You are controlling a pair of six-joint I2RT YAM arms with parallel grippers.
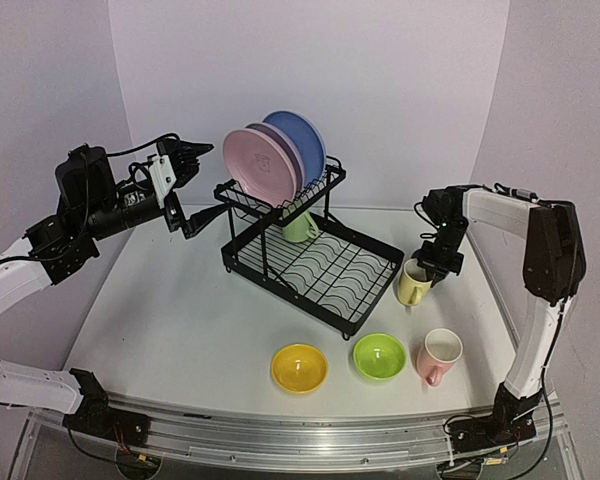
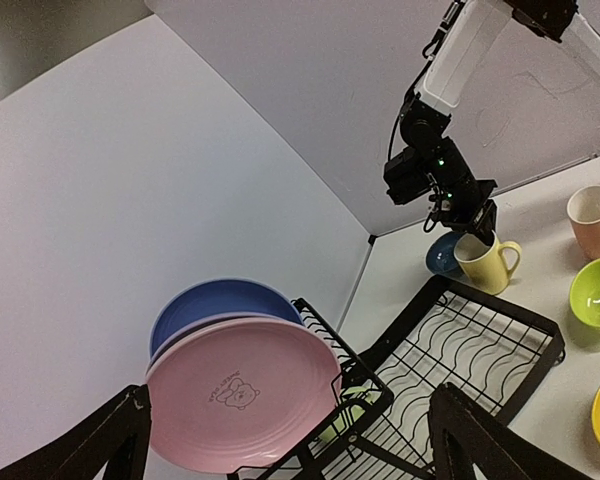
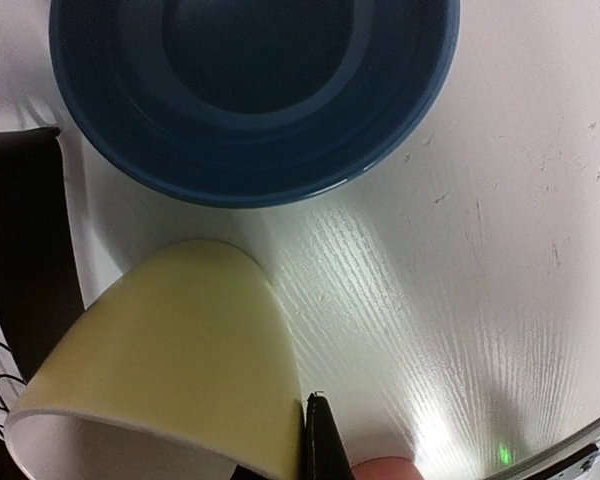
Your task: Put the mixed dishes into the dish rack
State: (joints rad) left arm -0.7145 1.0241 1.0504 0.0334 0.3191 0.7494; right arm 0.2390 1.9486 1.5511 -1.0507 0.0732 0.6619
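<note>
The black dish rack (image 1: 325,262) stands mid-table. The pink plate (image 1: 259,167), lavender plate (image 1: 288,152) and blue plate (image 1: 302,140) stand upright on its upper shelf. A light green mug (image 1: 300,229) sits under that shelf. My left gripper (image 1: 200,188) is open and empty, in the air left of the plates; in the left wrist view its fingers (image 2: 115,440) frame the pink plate (image 2: 242,392). My right gripper (image 1: 432,264) is shut on the rim of the yellow mug (image 1: 413,286), by the rack's right corner. In the right wrist view one finger (image 3: 322,445) presses the mug's wall (image 3: 170,340).
The blue bowl (image 3: 250,90) lies on the table just behind the yellow mug, also in the left wrist view (image 2: 442,258). The yellow bowl (image 1: 299,367), lime bowl (image 1: 379,356) and pink mug (image 1: 439,356) stand near the front edge.
</note>
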